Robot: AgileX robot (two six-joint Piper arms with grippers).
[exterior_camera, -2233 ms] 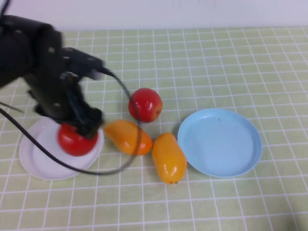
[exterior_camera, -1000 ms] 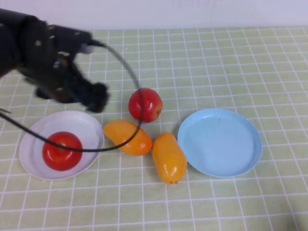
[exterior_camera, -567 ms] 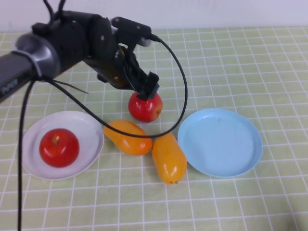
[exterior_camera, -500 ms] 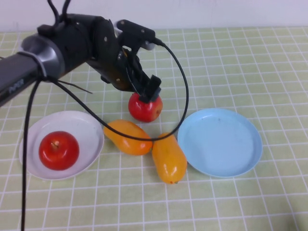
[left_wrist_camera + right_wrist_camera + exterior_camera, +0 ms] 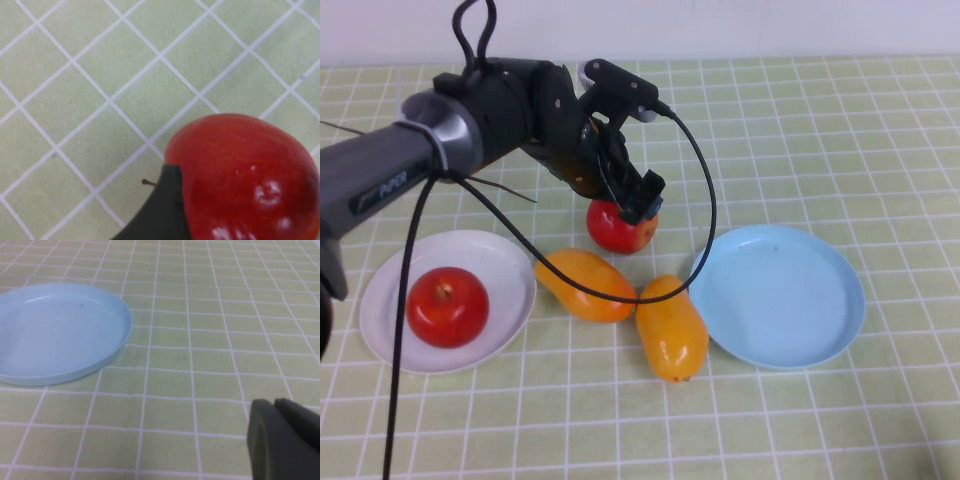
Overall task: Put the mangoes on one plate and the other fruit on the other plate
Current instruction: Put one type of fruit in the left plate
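My left gripper (image 5: 638,203) is down over a red apple (image 5: 618,228) that rests on the table behind the mangoes. In the left wrist view the apple (image 5: 245,175) fills the space between the jaws, which stand open. One dark finger (image 5: 162,207) lies against its side and the other is out of frame. The second apple (image 5: 447,306) sits on the white plate (image 5: 505,275). Two orange mangoes (image 5: 586,284) (image 5: 671,327) lie on the table between the plates. The light blue plate (image 5: 778,295) (image 5: 55,332) holds nothing. My right gripper (image 5: 274,402) is shut near the table, away from the blue plate.
A green checked cloth (image 5: 800,130) covers the table. The left arm's black cable (image 5: 705,200) loops over the mangoes and beside the blue plate's rim. A white wall (image 5: 720,25) runs along the far edge.
The left gripper let go of one apple on the white plate, swung right to the second apple, and has sunk lower over it in the last half second.
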